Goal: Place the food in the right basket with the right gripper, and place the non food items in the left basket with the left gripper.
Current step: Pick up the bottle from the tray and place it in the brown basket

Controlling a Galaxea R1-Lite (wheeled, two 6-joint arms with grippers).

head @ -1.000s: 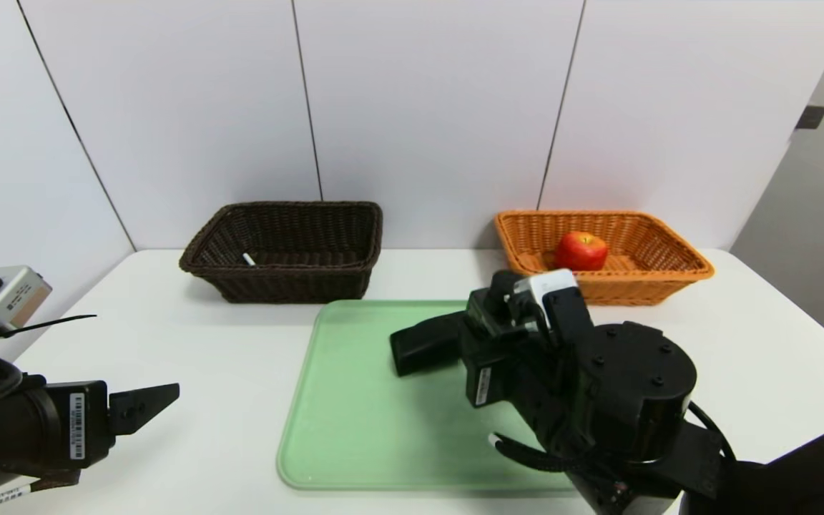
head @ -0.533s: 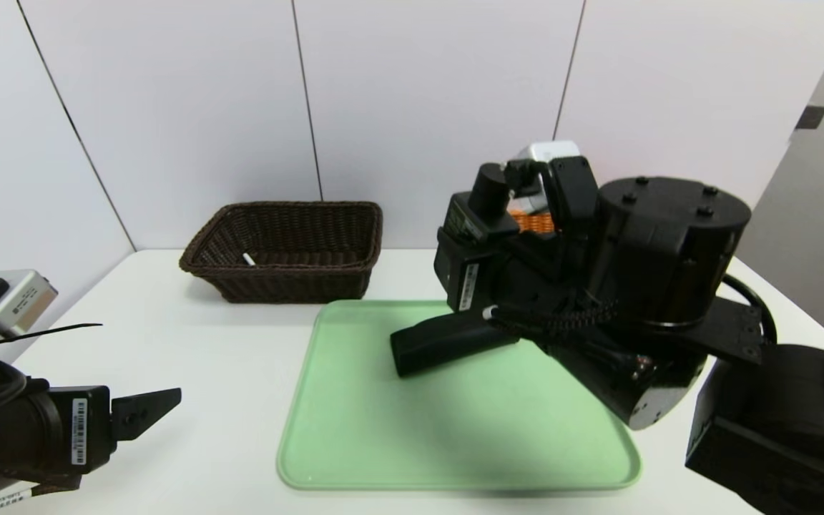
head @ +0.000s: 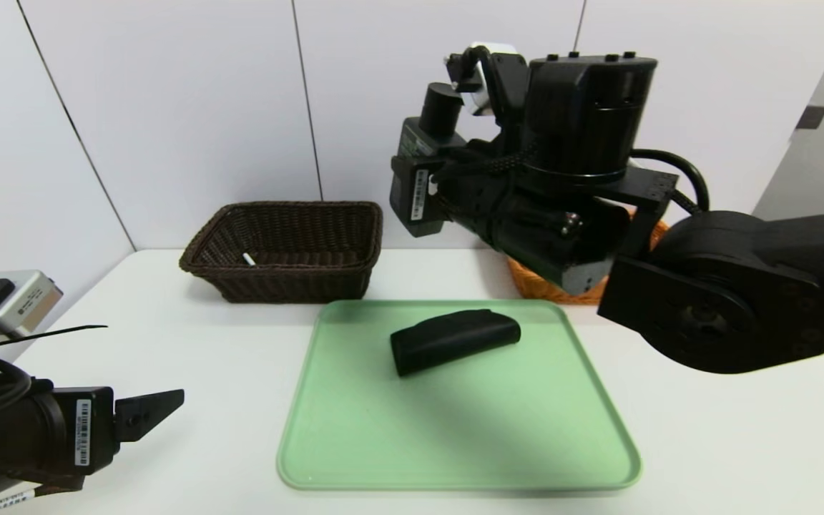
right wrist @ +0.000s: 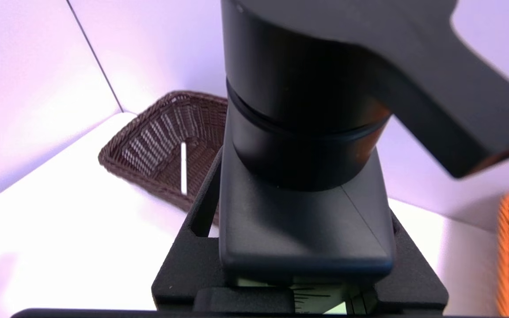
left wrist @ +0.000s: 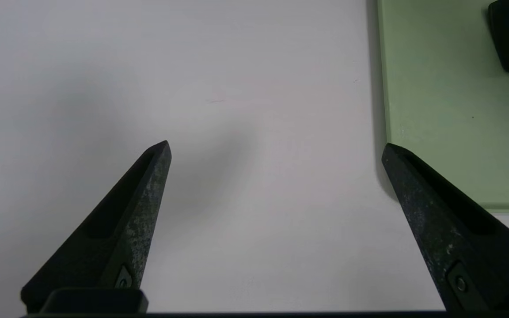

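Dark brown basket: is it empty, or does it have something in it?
Not empty: the head view and right wrist view both show a slim white pen lying inside the dark brown basket.

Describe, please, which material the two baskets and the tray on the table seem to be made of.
The dark brown basket looks like matte woven wicker or imitation rattan; the braided rim shows the weave. The orange-tan basket seems of similar woven strands, natural or synthetic. The tray appears to be smooth molded plastic, slightly glossy: uniform green, rounded corners, raised lip.
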